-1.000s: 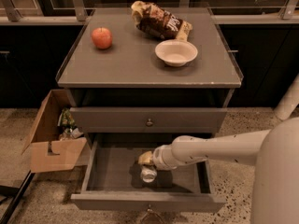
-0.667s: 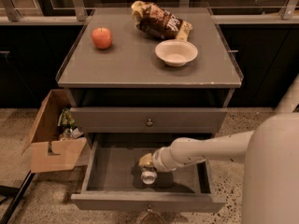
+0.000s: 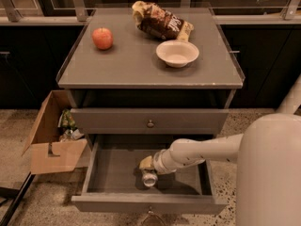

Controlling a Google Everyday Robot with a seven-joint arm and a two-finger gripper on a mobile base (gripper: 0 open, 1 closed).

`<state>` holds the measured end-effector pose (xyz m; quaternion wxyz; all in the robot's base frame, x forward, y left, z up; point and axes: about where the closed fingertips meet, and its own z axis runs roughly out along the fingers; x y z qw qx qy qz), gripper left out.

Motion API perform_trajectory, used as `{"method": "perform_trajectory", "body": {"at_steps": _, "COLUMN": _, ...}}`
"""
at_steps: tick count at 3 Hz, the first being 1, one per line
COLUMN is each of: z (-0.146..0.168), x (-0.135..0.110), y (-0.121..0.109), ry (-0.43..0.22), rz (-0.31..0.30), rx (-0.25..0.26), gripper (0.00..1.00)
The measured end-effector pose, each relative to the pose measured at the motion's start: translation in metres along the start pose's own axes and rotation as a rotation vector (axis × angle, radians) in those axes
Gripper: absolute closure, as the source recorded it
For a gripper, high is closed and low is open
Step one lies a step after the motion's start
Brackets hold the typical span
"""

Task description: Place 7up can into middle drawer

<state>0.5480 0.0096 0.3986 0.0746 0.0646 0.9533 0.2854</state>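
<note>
7up can [image 3: 149, 178] and gripper [image 3: 146, 166] in open middle drawer [image 3: 112, 167] above speckled floor [image 3: 44, 202].

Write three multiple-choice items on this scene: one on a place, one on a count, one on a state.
1. Where is the can?
A) on the cabinet top
B) in the open drawer
C) on the floor

2. How many things lie on the cabinet top?
A) one
B) three
C) five

3. What state is the upper drawer in?
A) closed
B) pulled halfway out
C) taken out

Answers:
1 B: the can sits on the open drawer's bottom, just below the gripper, which reaches into it.
2 B: apple, chip bag and bowl.
3 A: its front sits flush with the cabinet.
</note>
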Motion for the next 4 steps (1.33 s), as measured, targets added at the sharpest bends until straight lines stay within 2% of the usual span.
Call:
{"method": "perform_trajectory", "body": {"at_steps": 1, "z": 0.0, "x": 0.0, "y": 0.0, "ry": 0.0, "rz": 0.0, "rx": 0.0, "gripper": 0.43}}
{"method": "perform_trajectory", "body": {"at_steps": 2, "z": 0.0, "x": 0.0, "y": 0.0, "ry": 0.0, "rz": 0.0, "rx": 0.0, "gripper": 0.18}}
{"method": "perform_trajectory", "body": {"at_steps": 3, "z": 0.0001, "x": 0.0001, "y": 0.0, "ry": 0.0, "rz": 0.0, "rx": 0.0, "gripper": 0.0}}
{"method": "perform_trajectory", "body": {"at_steps": 4, "z": 0.0001, "x": 0.0001, "y": 0.0, "ry": 0.0, "rz": 0.0, "rx": 0.0, "gripper": 0.0}}
